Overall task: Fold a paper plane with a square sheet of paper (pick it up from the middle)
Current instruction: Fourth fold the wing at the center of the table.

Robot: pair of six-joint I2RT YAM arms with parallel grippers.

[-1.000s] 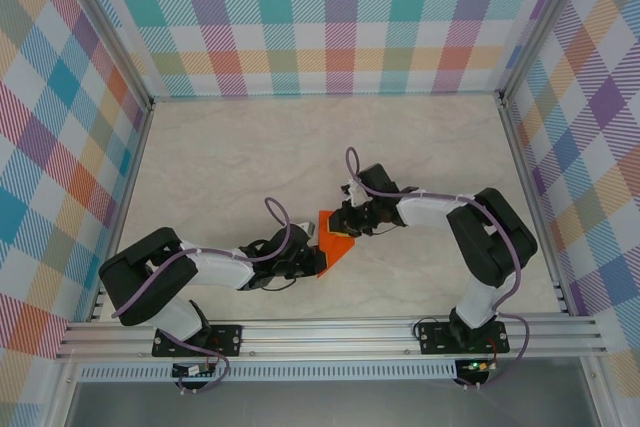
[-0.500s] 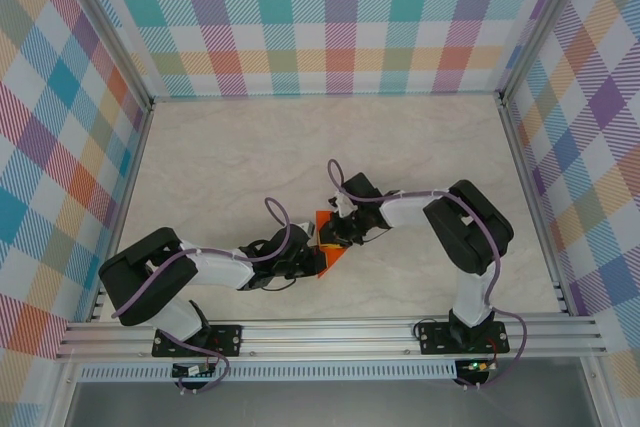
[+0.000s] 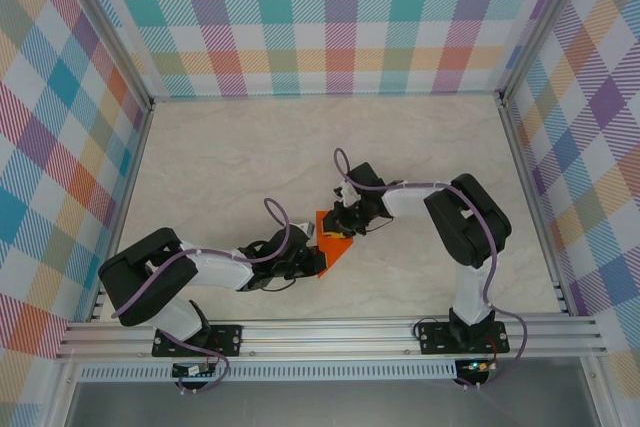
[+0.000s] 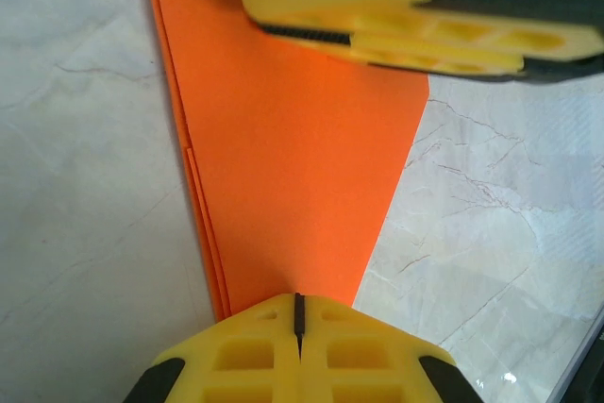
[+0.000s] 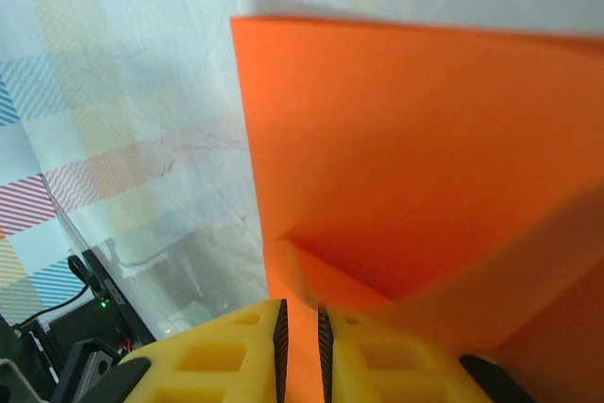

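Note:
The square sheet of paper (image 3: 336,246) is bright orange and folded into a tapering, layered shape on the table's near middle. My left gripper (image 3: 317,257) is shut, its tips (image 4: 298,313) down on the paper's narrow end (image 4: 293,158), with no paper showing in the slit between the jaws. My right gripper (image 3: 344,226) is at the paper's far end. Its jaws (image 5: 300,327) are nearly closed on a raised flap of the paper (image 5: 406,139). A right-gripper finger (image 4: 377,7) shows at the top of the left wrist view.
The pale marbled tabletop (image 3: 250,157) has checked walls on three sides. An aluminium rail (image 3: 330,332) runs along the near edge. The two arms meet over the paper, with bare table to the left, right and back.
My right gripper slid left over the paper, then came back a little to the right. The left gripper and the paper's near end stayed put.

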